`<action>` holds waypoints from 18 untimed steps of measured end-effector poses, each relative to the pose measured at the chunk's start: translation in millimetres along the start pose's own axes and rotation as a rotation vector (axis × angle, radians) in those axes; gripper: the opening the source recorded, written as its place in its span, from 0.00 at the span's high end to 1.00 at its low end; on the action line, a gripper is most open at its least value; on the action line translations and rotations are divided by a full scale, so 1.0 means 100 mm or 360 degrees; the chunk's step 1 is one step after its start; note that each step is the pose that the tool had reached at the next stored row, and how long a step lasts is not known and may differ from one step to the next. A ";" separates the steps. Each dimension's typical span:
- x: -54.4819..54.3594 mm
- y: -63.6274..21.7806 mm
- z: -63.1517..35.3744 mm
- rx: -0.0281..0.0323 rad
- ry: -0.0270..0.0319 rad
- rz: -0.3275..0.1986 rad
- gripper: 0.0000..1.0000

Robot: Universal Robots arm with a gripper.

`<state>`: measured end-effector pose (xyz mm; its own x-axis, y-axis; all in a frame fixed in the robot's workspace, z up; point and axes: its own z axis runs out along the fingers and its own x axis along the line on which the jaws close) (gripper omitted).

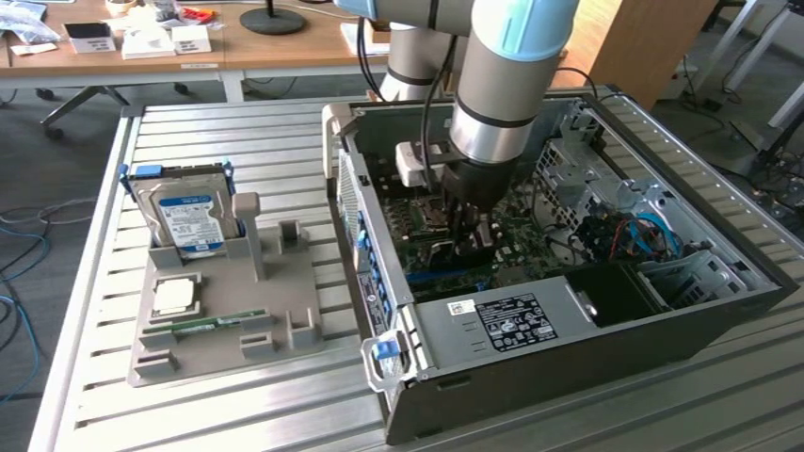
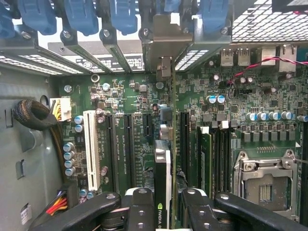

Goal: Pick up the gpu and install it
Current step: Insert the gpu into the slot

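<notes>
Gpu (image 2: pixel 162 168) pinched on its thin edge between the two black fingers (image 2: pixel 139 207) of the gripper (image 2: pixel 162 204). Clenched on the card, not let go. Held low inside the case (image 1: pixel 566 377), just over the green board (image 2: pixel 134 91). Cannot tell if the card's bottom edge is touching a slot yet.

Exterior view, from left to right:
- Gray stand (image 1: pixel 239 353) on the table (image 1: pixel 251 132), well apart from the case. Holds a hard drive (image 1: pixel 188 217), a square chip (image 1: pixel 173 297) and a memory stick (image 1: pixel 220 323). Safe from the arm over there.
- Then the open case, with the arm (image 1: pixel 503 85) reaching down into it.

Wrist view, in the same order:
- Thick black cable (image 2: pixel 31 115) by the case wall. Could snag if the gripper swings that way.
- White slot (image 2: pixel 91 149), then black slots (image 2: pixel 115 149) just beside it. Could end up in the wrong slot, or between two, if the card drifts sideways.
- Gpu itself. Could jam or bend if pushed down while tilted. Could slip in the fingers if pushed too hard.
- Silver end of the card, up near the blue clips (image 2: pixel 82 14). Could catch on the metal bars there and stop the card from going down flat.
- Memory (image 2: pixel 206 154) near the card. Could get bumped by a finger.
- Open socket (image 2: pixel 264 180) farther along, easy to hurt if anything drops in.
</notes>
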<state>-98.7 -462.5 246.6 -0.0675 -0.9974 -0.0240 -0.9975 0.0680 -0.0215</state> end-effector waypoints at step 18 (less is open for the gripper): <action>0.00 -0.013 0.005 0.00002 -0.00007 0.0000 0.73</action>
<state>-97.3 -462.5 246.2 -0.0675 -0.9974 -0.0244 -0.9974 0.0680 -0.0216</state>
